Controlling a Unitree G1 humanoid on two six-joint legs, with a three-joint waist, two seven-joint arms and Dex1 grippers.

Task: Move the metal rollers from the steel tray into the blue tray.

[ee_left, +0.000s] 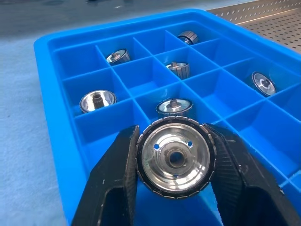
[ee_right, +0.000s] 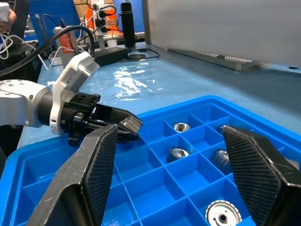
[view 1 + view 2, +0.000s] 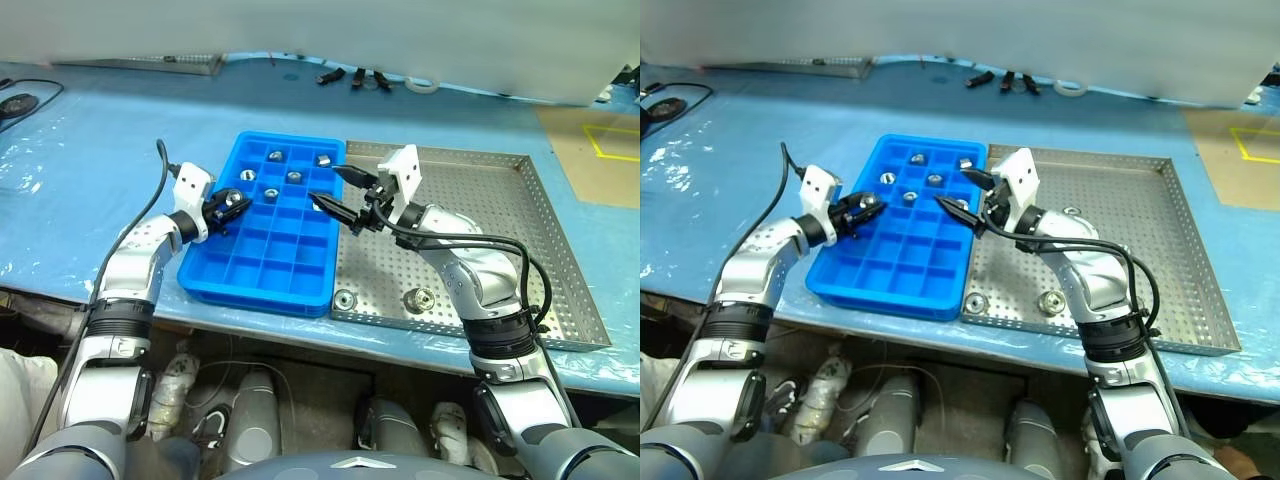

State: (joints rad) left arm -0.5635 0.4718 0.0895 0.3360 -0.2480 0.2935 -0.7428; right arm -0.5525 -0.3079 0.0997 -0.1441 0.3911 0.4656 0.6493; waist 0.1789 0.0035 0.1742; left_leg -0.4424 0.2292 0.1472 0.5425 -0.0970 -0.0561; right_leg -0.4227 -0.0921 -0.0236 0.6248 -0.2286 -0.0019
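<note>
The blue tray (image 3: 262, 262) lies on the table with the steel tray (image 3: 500, 240) against its right side. Several metal rollers (image 3: 294, 177) sit in the blue tray's far compartments. Two more rollers (image 3: 345, 299) lie near the steel tray's front rim. My left gripper (image 3: 232, 205) hovers over the blue tray's left side, shut on a metal roller (image 1: 175, 157) held flat face toward the wrist camera. My right gripper (image 3: 325, 184) hangs open over the blue tray's right part, nothing between its fingers (image 2: 96, 165). The left gripper (image 2: 117, 125) faces it across the tray.
Blue plastic sheeting (image 3: 90, 170) covers the table. Small black and white items (image 3: 360, 78) lie at the far edge, and a cable (image 3: 20, 100) lies at far left. A cardboard sheet with yellow tape (image 3: 600, 150) lies at the right. The blue tray's near compartments hold nothing.
</note>
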